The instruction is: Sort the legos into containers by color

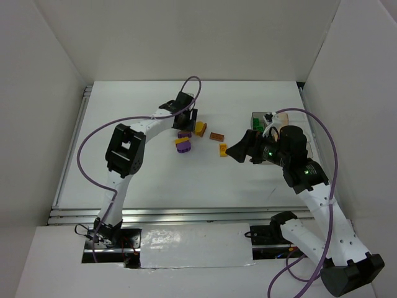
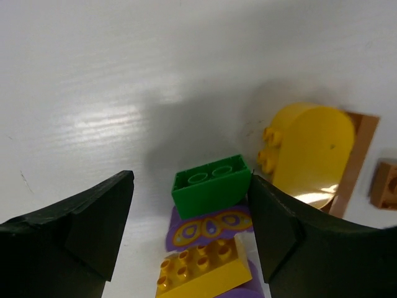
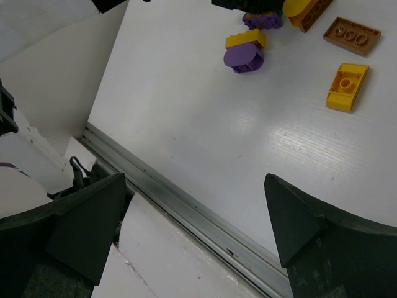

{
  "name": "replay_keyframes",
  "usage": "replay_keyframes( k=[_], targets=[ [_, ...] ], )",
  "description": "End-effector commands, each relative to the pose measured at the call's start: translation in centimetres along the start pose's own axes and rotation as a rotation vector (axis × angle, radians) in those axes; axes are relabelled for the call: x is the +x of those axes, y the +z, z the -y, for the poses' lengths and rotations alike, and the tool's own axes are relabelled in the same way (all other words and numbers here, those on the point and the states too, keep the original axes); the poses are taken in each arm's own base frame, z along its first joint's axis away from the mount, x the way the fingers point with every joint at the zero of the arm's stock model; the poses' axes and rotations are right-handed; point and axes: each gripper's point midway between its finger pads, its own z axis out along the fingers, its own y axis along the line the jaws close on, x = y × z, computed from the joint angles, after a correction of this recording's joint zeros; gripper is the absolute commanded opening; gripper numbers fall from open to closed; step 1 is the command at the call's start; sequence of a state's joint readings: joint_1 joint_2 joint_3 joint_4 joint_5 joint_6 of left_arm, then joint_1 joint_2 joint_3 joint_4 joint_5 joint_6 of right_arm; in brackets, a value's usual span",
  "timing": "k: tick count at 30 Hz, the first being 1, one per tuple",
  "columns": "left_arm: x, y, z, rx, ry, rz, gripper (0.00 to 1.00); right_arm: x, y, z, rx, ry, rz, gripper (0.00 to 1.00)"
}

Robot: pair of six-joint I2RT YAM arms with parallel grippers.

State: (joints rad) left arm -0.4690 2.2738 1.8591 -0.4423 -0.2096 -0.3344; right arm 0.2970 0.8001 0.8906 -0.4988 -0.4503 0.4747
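In the left wrist view a green lego (image 2: 211, 186) lies on the table between the fingers of my left gripper (image 2: 191, 186). The right finger (image 2: 279, 223) touches its side; the left finger stands apart, so the gripper is open. In front of it lie a purple patterned lego (image 2: 208, 228) and a yellow brick (image 2: 201, 267). A yellow rounded lego (image 2: 313, 149) lies to the right. From above, the left gripper (image 1: 188, 121) hovers over this cluster. The containers (image 1: 294, 115) sit far right with green pieces (image 1: 257, 118) inside. My right gripper (image 1: 239, 149) is open and holds nothing.
A brown flat piece (image 1: 216, 136) and a small yellow brick (image 1: 223, 149) lie between the two grippers. The right wrist view looks past its open gripper (image 3: 195, 180) at the metal rail (image 3: 186, 214) along the table's near edge. White walls enclose the table.
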Motion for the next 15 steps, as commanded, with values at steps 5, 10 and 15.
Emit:
replay_keyframes(
  k=[5,10,15],
  targets=[
    [5.4,-0.1,-1.4,-0.041,-0.011,-0.14,0.78,-0.4,0.0,-0.9,-0.049,-0.035,0.027,1.0],
    [5.7,-0.6,-1.2,-0.03,-0.021,-0.14,0.78,-0.4,0.1,-0.8,-0.046,-0.032,0.024,1.0],
    [5.7,-1.3,-1.4,-0.032,-0.023,-0.124,0.58,-0.4,0.2,-0.8,-0.048,-0.028,0.024,1.0]
  ],
)
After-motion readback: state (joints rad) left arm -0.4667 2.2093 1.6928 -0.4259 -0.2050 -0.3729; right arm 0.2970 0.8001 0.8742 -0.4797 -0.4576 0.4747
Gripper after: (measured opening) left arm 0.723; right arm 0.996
